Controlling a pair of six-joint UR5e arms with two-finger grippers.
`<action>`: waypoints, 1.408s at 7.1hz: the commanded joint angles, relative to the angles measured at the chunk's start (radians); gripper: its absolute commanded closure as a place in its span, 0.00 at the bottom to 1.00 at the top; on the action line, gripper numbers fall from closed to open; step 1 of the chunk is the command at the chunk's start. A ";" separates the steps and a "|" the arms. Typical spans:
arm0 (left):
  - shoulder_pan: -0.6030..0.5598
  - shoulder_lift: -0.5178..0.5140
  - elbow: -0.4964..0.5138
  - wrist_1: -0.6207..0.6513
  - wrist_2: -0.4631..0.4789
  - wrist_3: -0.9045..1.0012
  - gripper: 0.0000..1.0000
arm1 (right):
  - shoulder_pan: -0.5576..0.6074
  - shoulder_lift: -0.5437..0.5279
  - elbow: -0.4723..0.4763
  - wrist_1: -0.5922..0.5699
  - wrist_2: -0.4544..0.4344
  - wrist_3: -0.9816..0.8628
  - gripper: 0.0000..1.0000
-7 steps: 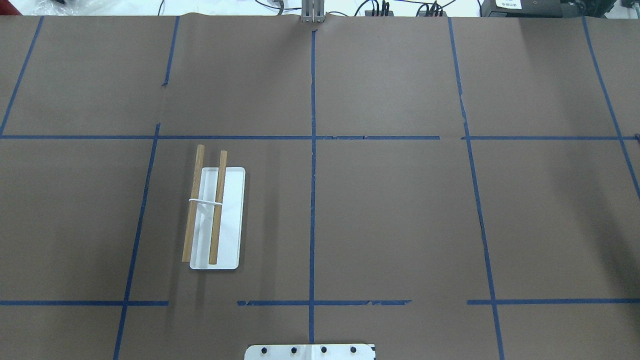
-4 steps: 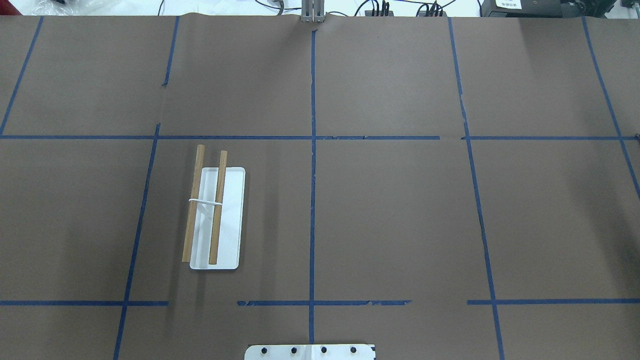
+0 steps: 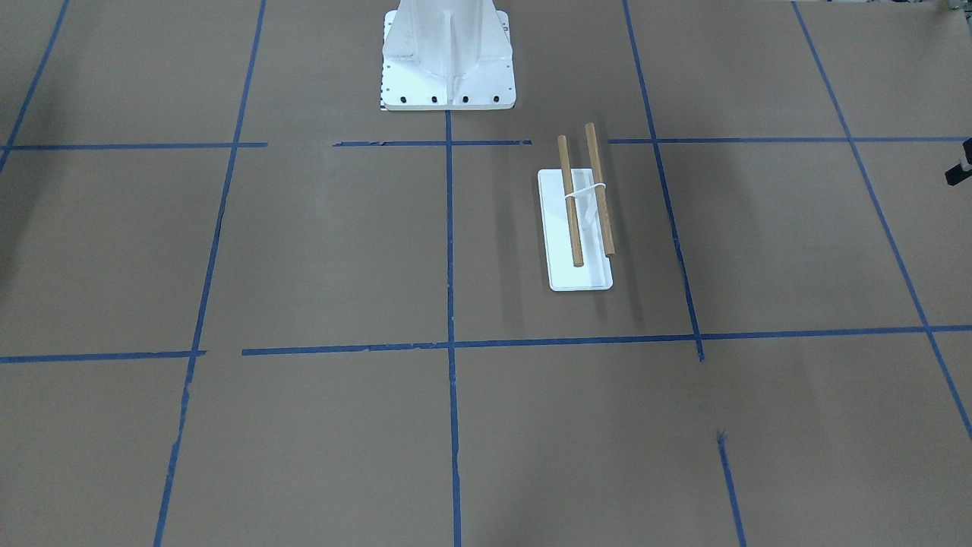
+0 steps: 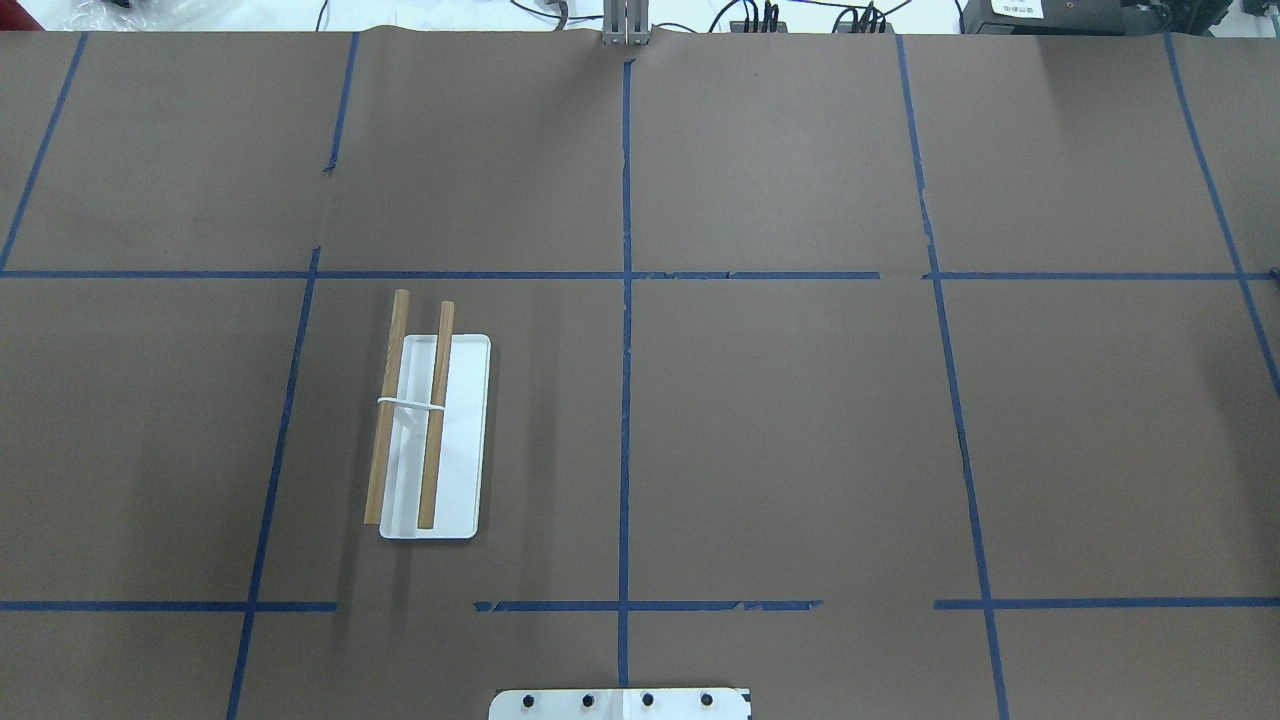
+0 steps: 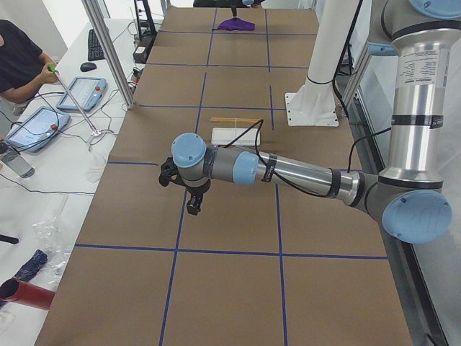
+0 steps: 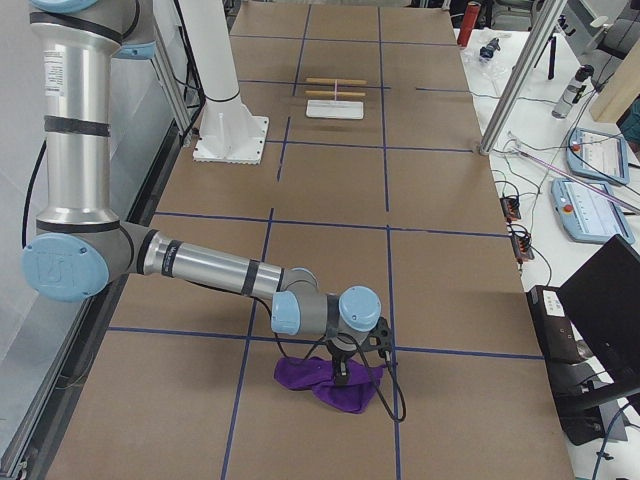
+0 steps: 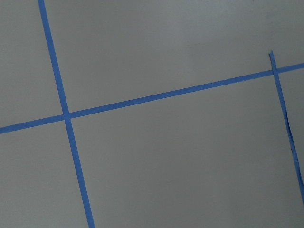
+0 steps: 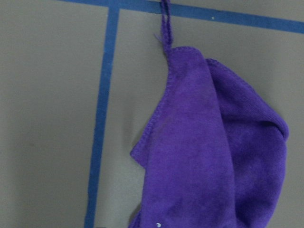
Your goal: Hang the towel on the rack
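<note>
The rack (image 4: 430,430) has two wooden dowels on a white support over a flat white base. It stands left of centre on the table and also shows in the front view (image 3: 581,220). The purple towel (image 6: 318,386) lies crumpled at the table's right end and fills the right wrist view (image 8: 218,156). My right gripper (image 6: 341,377) points down onto the towel; it is open; I cannot tell whether it is starting to close. My left gripper (image 5: 193,207) hangs over bare table at the left end, far from the rack; it is open too.
The white ribbed pedestal (image 3: 448,53) with bolt holes stands at the robot's side of the table. Blue tape lines (image 7: 66,114) divide the brown table cover. An operator (image 5: 18,61) sits past the table's far edge among teach pendants.
</note>
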 commanded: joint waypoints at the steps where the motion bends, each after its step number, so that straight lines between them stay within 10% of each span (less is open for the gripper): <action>1: 0.000 0.003 0.002 -0.026 0.000 -0.004 0.00 | 0.007 0.064 -0.154 0.036 -0.039 0.000 0.17; 3: 0.000 0.001 -0.001 -0.026 0.000 -0.008 0.00 | 0.007 0.081 -0.171 0.036 -0.038 -0.008 1.00; 7: -0.001 0.001 -0.017 -0.026 -0.002 -0.031 0.00 | 0.011 0.068 -0.033 0.025 0.028 0.005 1.00; 10: 0.000 -0.005 -0.029 -0.058 0.000 -0.081 0.00 | 0.014 -0.003 0.421 -0.158 0.064 0.235 1.00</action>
